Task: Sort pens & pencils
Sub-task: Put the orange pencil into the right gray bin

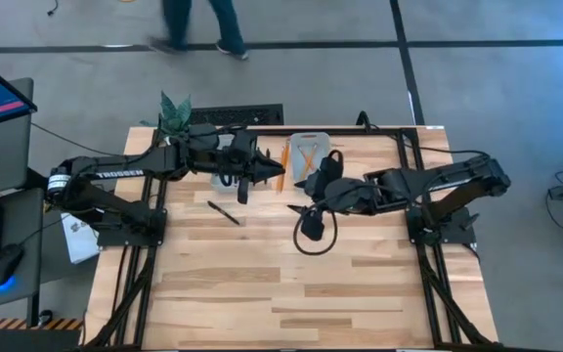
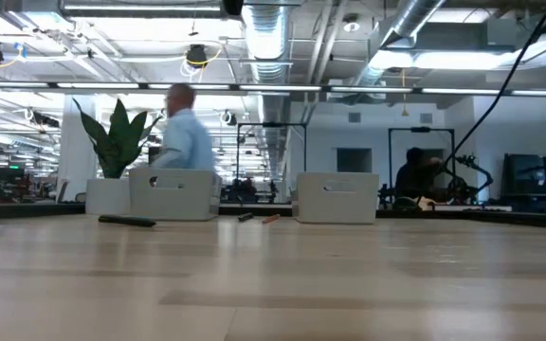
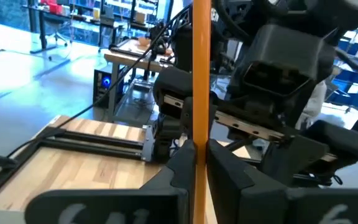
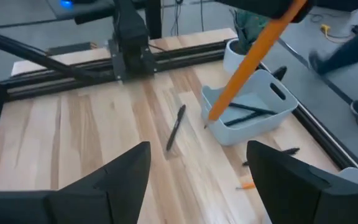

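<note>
Left pincer (image 3: pixel 194 158) clamped on a pencil (image 3: pixel 200 74) above the pen bin (image 4: pixel 253 115); right pincer (image 4: pixel 194 171) apart, near that bin; pen (image 4: pixel 176 127) on table (image 4: pixel 73 143) beside bin.

In the left wrist view the long orange wooden pencil (image 3: pixel 201 81) runs off the picture's upper edge and passes between the dark left gripper (image 3: pixel 201 163) fingers down to the lower edge, while the walking person (image 1: pixel 201 22) in the high view is cut off above the legs.
</note>
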